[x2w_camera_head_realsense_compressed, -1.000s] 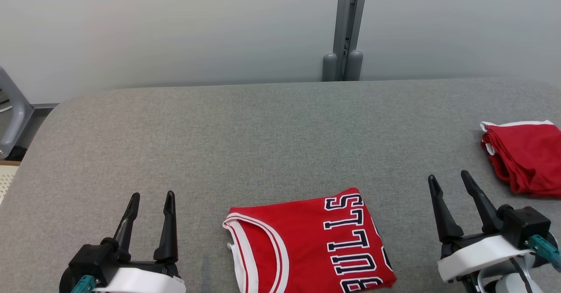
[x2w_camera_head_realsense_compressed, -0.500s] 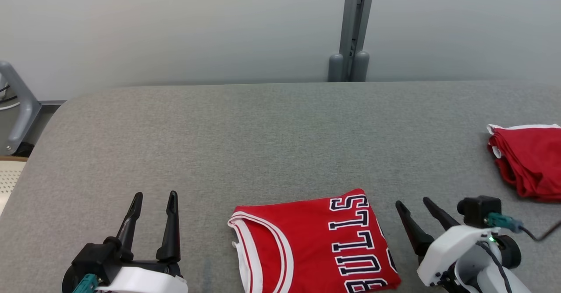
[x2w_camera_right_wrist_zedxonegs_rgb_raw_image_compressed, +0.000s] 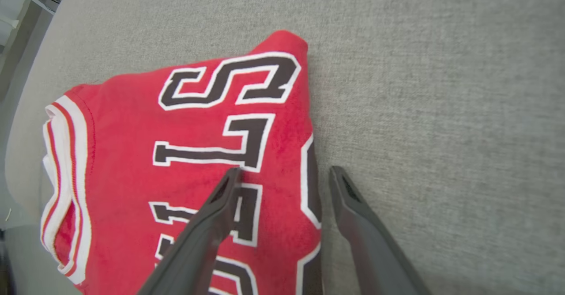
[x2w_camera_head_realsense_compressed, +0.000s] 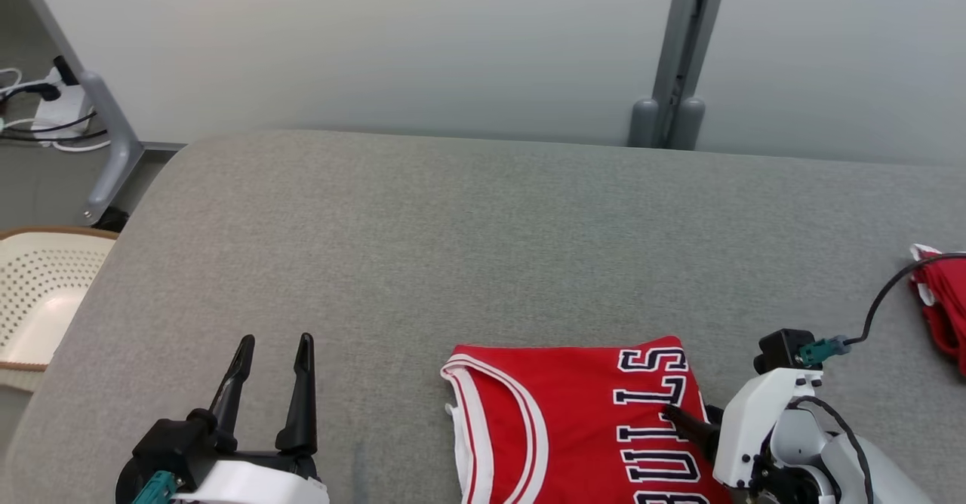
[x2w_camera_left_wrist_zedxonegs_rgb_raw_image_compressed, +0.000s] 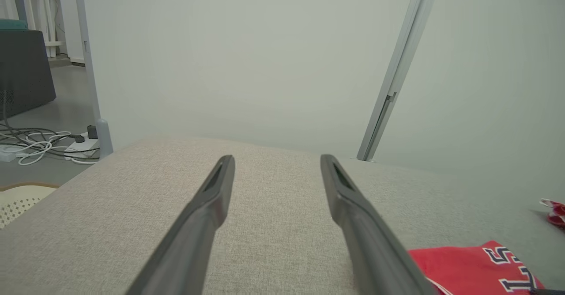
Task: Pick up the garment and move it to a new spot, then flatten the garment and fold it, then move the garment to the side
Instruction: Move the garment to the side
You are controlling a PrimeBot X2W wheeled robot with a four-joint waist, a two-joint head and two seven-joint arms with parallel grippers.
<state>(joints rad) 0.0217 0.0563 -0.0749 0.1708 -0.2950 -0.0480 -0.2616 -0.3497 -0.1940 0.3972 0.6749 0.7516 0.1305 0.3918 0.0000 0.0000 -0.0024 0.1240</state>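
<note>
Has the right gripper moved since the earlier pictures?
Yes. The right gripper moved left to the red jersey: before a gap separated them, now it straddles the jersey's right edge.

red garments 2: jersey [x2w_camera_head_realsense_compressed: 558, 421], second garment [x2w_camera_head_realsense_compressed: 947, 308] | tools 2: left tool [x2w_camera_head_realsense_compressed: 275, 338], right tool [x2w_camera_right_wrist_zedxonegs_rgb_raw_image_compressed: 284, 171] | basket [x2w_camera_head_realsense_compressed: 45, 293] 1 | table [x2w_camera_head_realsense_compressed: 453, 247] 1

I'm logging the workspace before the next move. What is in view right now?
folded jersey: one, red with dark lettering, table's near edge
second garment: one, red with white trim, table's far right
table: one, grey fabric top
perforated basket: one, cream, beside table's left end
post: one, grey, behind table
cables: several, white and black, floor at far left
left gripper: one, dark fingers, open, over bare table
right gripper: one, dark fingers, open, astride the jersey's right edge
</note>
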